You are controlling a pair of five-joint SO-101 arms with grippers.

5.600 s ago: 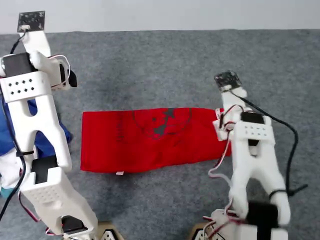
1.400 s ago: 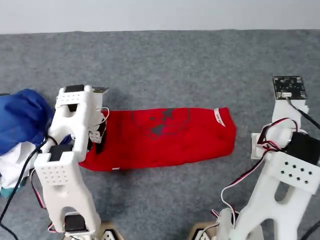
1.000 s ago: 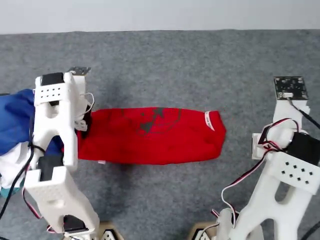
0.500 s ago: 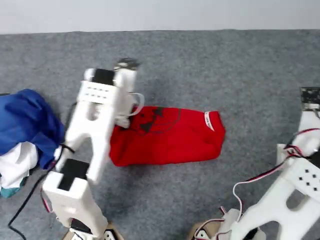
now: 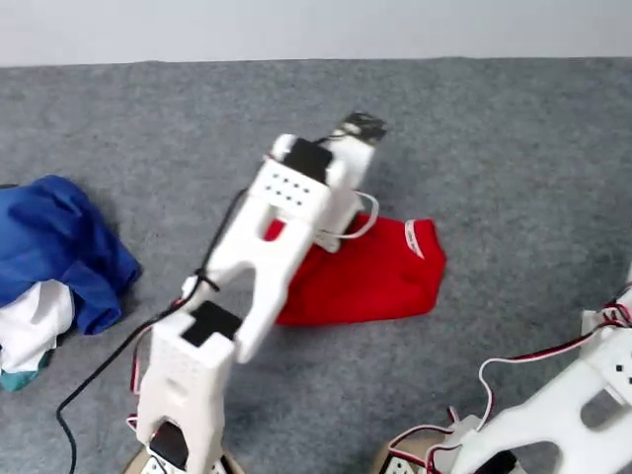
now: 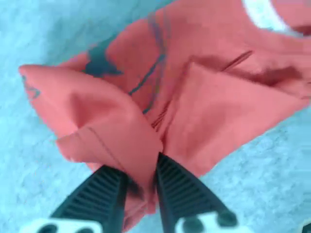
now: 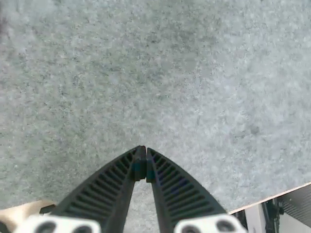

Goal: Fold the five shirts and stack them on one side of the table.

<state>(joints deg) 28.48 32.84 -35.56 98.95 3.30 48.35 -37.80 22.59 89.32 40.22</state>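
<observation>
The left claw [image 6: 142, 167] is closed down to a narrow gap on a pinch of the red shirt [image 5: 380, 281], with a thick fold of cloth bunched between its jaws. The gripped end is lifted and doubled over the rest of the shirt, which lies a little right of the desk's [image 5: 494, 138] middle with its white neck label [image 5: 413, 237] facing the right edge. In the left wrist view the raised flap hangs loose and creased, not flat.

The right claw [image 7: 142, 151] is closed tip to tip on nothing, above bare grey desk near the front right corner, well apart from the shirt.

A blue shirt [image 5: 59, 237] and a white garment [image 5: 35, 316] sit heaped at the left edge, unfolded.

The likely trouble is the fold itself. Nothing pins the shirt's free end, so a sideways pull could drag the whole garment across the desk rather than lay one half over the other. The pinch looks to hold several layers unevenly; if one slips out, the flap would land skewed or crumpled. Releasing from this height could also let the edge roll under.
</observation>
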